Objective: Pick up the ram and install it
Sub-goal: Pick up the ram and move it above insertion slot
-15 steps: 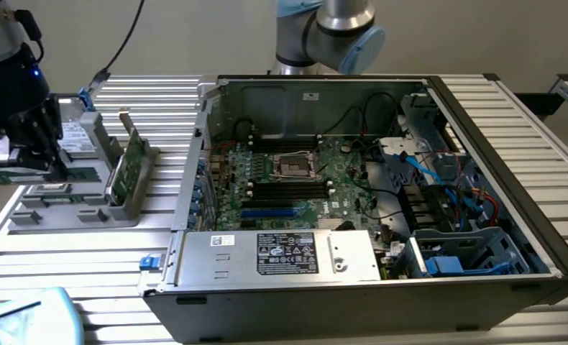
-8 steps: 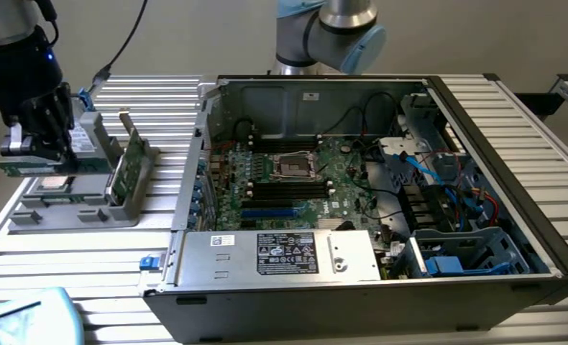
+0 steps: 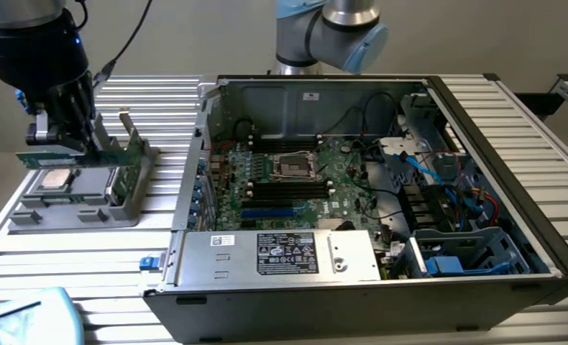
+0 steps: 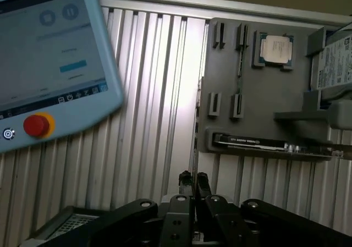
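My gripper (image 3: 68, 147) hangs at the exterior view's left, above the grey parts holder (image 3: 34, 212). It is shut on the ram (image 3: 37, 159), a narrow green stick held level and clear of the holder. In the wrist view the gripper (image 4: 193, 180) has its two fingertips (image 4: 185, 180) pressed close together, with only a thin edge between them, above the ribbed table. The black memory slots (image 3: 289, 190) lie on the motherboard inside the open computer case (image 3: 485, 180), well off to the exterior view's right of the gripper.
The holder (image 4: 264, 104) carries a processor chip (image 4: 276, 50), a wider green card (image 3: 121, 169) standing on edge, and a drive (image 4: 333, 60). A teach pendant (image 4: 49, 65) with a red button lies on the table. The power supply (image 3: 279, 255) fills the left part of the case's near side.
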`<state>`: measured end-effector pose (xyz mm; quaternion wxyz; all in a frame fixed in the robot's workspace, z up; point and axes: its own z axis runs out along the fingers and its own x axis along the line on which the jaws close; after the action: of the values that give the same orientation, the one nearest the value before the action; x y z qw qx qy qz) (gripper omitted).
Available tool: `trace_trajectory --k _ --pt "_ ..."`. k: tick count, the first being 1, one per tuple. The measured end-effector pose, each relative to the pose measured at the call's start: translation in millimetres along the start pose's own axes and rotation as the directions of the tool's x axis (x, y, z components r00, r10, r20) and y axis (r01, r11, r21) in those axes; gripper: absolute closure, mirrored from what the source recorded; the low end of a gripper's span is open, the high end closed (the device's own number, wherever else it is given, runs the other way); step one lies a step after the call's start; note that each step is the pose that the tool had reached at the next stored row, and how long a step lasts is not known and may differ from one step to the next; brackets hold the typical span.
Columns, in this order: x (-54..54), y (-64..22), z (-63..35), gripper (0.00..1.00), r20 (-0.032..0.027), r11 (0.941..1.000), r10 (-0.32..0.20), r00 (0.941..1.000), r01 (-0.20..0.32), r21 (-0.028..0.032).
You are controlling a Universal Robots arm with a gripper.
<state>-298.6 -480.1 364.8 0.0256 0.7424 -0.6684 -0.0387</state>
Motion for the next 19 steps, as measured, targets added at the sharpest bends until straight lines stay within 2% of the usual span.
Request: trace_trajectory --k 8,19 --pt "9.2 -30.0 -19.0 0.86 0.0107 1.0000 -0.001 0.9999 0.001 0.0011" --pt "27.0 -69.9 -44.3 0.86 0.0366 1.0000 -0.004 0.9993 0.003 0.0040"
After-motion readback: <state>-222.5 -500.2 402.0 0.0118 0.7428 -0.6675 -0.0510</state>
